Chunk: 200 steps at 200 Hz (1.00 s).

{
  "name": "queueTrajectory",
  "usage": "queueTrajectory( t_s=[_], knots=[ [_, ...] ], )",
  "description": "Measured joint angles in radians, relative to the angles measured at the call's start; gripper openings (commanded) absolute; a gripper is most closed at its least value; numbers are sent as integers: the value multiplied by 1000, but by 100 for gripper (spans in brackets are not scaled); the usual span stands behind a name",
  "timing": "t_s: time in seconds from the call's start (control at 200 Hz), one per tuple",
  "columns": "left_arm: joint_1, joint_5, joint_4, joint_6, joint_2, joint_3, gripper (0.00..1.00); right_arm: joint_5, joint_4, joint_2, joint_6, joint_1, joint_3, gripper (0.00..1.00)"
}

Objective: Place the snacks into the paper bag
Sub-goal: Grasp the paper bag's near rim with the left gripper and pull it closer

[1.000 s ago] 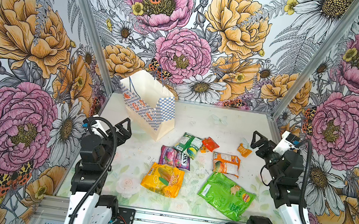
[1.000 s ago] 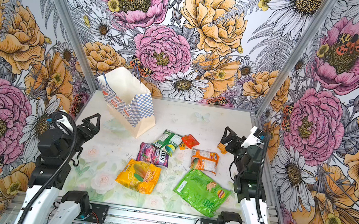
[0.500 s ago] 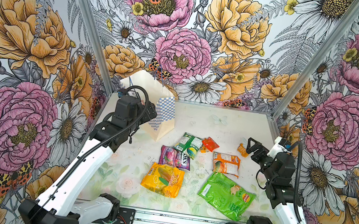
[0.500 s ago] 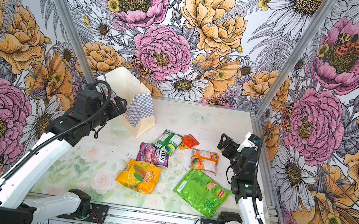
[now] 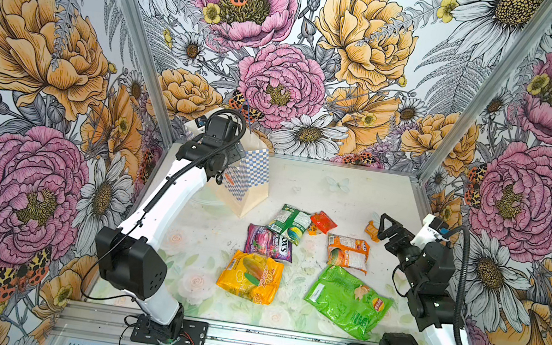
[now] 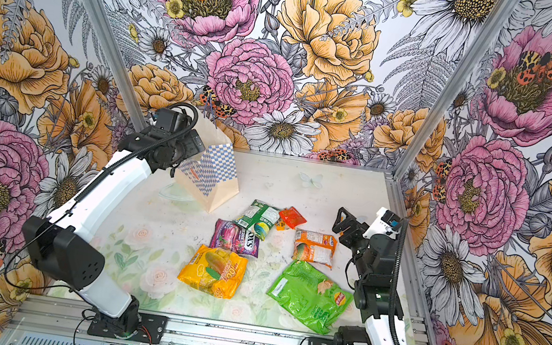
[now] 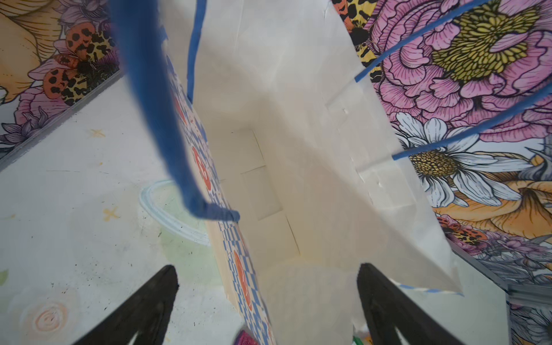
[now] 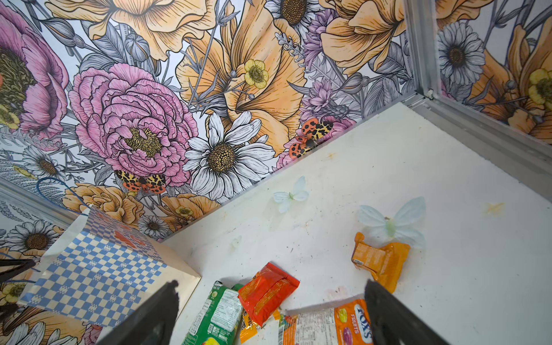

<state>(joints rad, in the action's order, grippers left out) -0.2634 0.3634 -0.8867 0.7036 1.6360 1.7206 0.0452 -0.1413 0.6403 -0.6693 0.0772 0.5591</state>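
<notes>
Toward the far left corner of the table [image 5: 339, 186], the paper bag [image 5: 245, 191] stands upright with its mouth open. Directly above that mouth hangs the left claw [image 7: 267, 268], spread wide and holding nothing. In the left wrist view its two black fingers [image 7: 143, 307] straddle the bag's checkered wall, one outside it and one over the cream interior, where nothing shows. A blue cord handle [image 7: 167, 119] hangs blurred across the lens.

All the snacks [image 5: 267, 242] lie loose on the table, to the right of the bag and nearer the arms' bases. None is in the bag. At the right edge of that cluster I have the right claw [image 8: 270, 286], likewise spread wide and empty. The small orange sachet [image 8: 379, 263] lies just beside its fingertips, ahead of it and off toward one finger rather than centred in the gap. The red sachet [image 8: 265, 286] lines up better with the gap but lies farther on, toward the bag.

By my judgement the right arm is clearly the nearer one for the orange sachet, while the left is placed to steady the bag. The sachet's long axis lies slantwise to the line between the fingers, so I would shift sideways and turn the wrist before descending. From this claw the bag is well apart, across the cluster to the far left.
</notes>
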Motion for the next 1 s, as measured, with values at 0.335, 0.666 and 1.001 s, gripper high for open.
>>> queueTrajectory(
  t_s=[0.335, 0.666, 1.001],
  knots=[
    [27, 88, -99, -24, 132, 98, 61, -53, 3, -14, 0, 50, 0, 97],
    [48, 105, -124, -62, 140, 99, 20, -79, 3, -14, 0, 51, -2, 96],
    [74, 98, -128, -121, 126, 99, 0, -97, 3, -10, 0, 51, -14, 96]
  ],
)
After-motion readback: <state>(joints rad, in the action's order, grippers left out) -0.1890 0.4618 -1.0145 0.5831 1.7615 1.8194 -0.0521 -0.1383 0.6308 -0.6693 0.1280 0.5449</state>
